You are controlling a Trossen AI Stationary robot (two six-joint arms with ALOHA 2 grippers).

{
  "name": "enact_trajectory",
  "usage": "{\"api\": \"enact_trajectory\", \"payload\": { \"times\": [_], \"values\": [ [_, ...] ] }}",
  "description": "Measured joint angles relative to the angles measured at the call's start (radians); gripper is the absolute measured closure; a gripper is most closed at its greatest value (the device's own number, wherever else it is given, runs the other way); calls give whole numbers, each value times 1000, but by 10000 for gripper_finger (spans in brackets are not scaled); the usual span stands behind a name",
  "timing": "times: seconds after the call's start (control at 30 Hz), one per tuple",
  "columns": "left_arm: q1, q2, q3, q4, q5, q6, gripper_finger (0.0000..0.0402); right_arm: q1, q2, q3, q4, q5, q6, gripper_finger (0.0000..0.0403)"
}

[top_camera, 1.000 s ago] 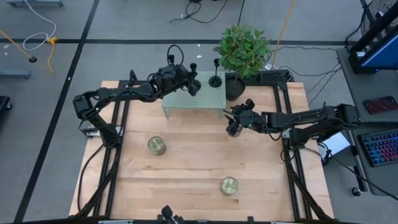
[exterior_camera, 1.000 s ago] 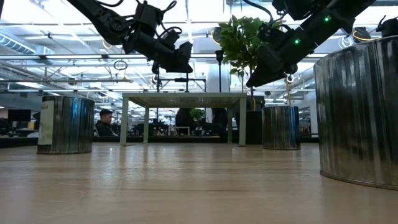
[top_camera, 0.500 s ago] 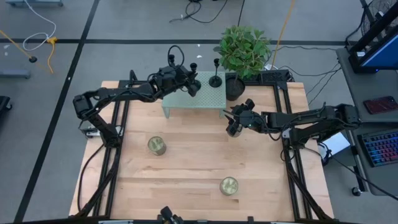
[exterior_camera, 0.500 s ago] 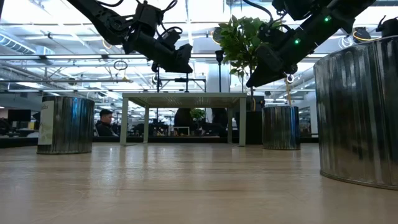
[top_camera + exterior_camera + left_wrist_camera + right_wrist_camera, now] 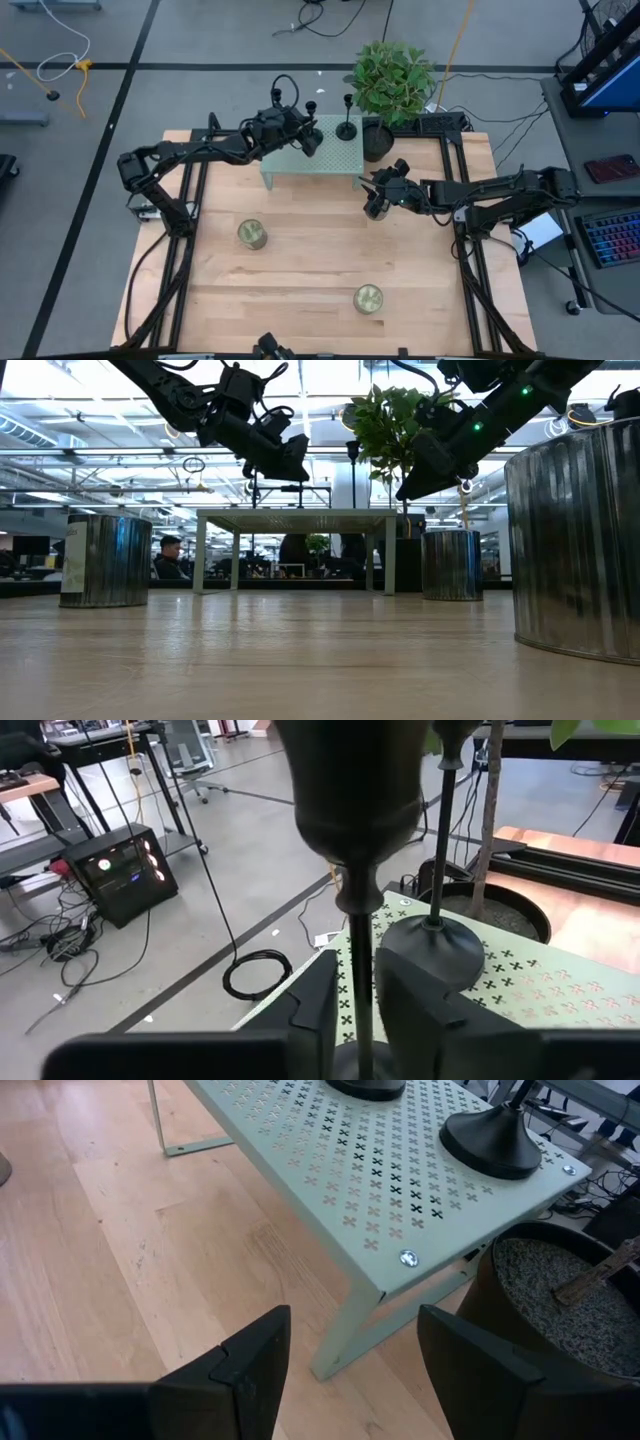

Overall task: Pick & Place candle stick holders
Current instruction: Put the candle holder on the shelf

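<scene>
Surface: pale wooden table (image 5: 300, 270) carrying a pale-green perforated metal stand (image 5: 320, 160).
Left gripper (image 5: 355, 1010): fingers loosely around a black candle stick holder (image 5: 352, 810)'s stem.
Right gripper (image 5: 345, 1345): spread apart, empty.
Room: open-plan office, seated person (image 5: 170, 556).

left gripper (image 5: 310, 141): fingers slightly open, raised | right gripper (image 5: 373, 205): fingers spread, hovering

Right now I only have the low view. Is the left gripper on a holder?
Observer: Yes. The left gripper is around the stem of a candle stick holder.
Operator: Base lifted?
Observer: No. Its base looks seated on the green stand, beside a second holder.
Operator: Right gripper?
Observer: The right gripper is open and empty, over the wood table by the stand's corner.
</scene>
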Motion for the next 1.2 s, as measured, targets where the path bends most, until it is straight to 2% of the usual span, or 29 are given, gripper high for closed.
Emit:
{"api": "enact_trajectory", "payload": {
  "times": [0.27,0.43,0.57,0.7,0.83,0.97,1.13,1.2],
  "values": [
    [-10,0,0,-14,-4,2,240,0,0,0,0,0,0,188],
    [-44,-5,0,-57,-101,6,229,0,0,0,0,0,-4,188],
    [-71,-41,-1,-141,-172,-10,241,0,0,0,-1,0,-7,188],
    [-106,-69,-1,-279,-170,-76,255,0,0,0,-6,0,-8,188],
    [-132,-72,-2,-338,-169,-134,273,0,0,0,-8,0,-7,188],
    [-152,-38,-1,-330,-167,-162,313,0,0,0,-8,0,-5,188],
    [-152,18,-1,-325,-170,-178,389,0,0,0,-8,0,-1,188],
    [-143,40,-1,-306,-178,-190,394,0,0,0,-8,0,-1,188]
  ]
}}
